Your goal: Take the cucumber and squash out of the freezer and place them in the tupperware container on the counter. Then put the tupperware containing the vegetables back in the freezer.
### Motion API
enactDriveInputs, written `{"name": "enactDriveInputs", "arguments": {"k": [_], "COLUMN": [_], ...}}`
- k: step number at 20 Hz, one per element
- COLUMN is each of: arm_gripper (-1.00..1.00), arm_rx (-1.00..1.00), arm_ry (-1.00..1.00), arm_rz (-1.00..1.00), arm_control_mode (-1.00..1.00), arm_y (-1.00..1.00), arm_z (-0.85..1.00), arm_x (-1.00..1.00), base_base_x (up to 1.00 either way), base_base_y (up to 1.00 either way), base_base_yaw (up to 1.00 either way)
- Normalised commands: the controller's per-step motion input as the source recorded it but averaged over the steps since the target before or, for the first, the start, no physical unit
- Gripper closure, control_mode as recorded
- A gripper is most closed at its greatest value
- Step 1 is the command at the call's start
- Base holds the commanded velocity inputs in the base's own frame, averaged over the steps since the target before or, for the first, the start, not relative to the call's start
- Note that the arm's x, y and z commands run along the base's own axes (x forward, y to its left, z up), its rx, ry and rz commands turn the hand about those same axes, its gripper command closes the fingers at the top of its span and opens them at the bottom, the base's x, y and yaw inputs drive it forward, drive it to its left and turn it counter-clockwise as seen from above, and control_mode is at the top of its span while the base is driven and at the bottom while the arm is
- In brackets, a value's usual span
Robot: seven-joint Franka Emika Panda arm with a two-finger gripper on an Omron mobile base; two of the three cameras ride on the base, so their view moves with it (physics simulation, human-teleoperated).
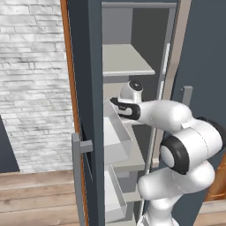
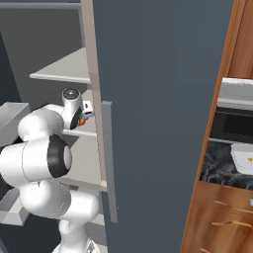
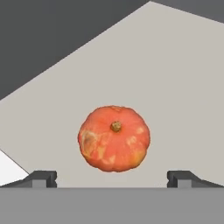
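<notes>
Right now the arm is reaching deep into the freezer [image 1: 88, 53], and the step in hand looks like the pick of the squash [image 3: 114, 138]. In the hand view the squash sits stem-up on a light grey shelf [image 3: 175, 78], square between the two dark fingertips [image 3: 41, 178] of the gripper [image 3: 112, 179]. Those tips stand as wide apart as they go, one on each side of the squash, and they have hold of nothing. From the right base view a sliver of orange shows just beside the wrist, next to the edge of the freezer door [image 2: 163, 99].

My reading is that the next move calls for easing the hand further down until the fingers flank the squash's widest part, then closing. The squash is round and smooth-looking, so a grip too high on its shoulders could squeeze it out and send it rolling along the shelf. After that the arm has to back out past the door edge without knocking it.

The shelf under the squash is flat, pale and bare around it. Clear bins [image 1: 115, 132] stick out below the arm in the left base view, with another shelf above. The room beyond has a white brick wall [image 1: 33, 79] and a wooden floor [image 1: 35, 194]. Off to the right, the black veined counter [image 2: 217, 165] carries the whitish tupperware container [image 2: 243, 159], near a microwave [image 2: 236, 118], well apart from the freezer. I cannot spot the cucumber from where I stand.
</notes>
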Motion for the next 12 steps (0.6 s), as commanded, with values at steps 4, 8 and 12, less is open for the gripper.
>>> {"name": "enactDriveInputs", "arguments": {"k": [4, 8, 12], "arm_gripper": [-1.00, -1.00, -1.00], "arm_rx": [0.00, 0.00, 0.00], "arm_ry": [0.00, 0.00, 0.00], "arm_rz": [0.05, 0.04, 0.03], "arm_control_mode": [-1.00, -1.00, -1.00], "arm_y": [0.12, 0.07, 0.00], "arm_z": [-0.18, -0.09, -0.11], "arm_x": [0.18, 0.33, 0.30], "base_base_x": [0.00, 0.00, 0.00], "base_base_y": [0.00, 0.00, 0.00], "base_base_yaw": [0.00, 0.00, 0.00]}}
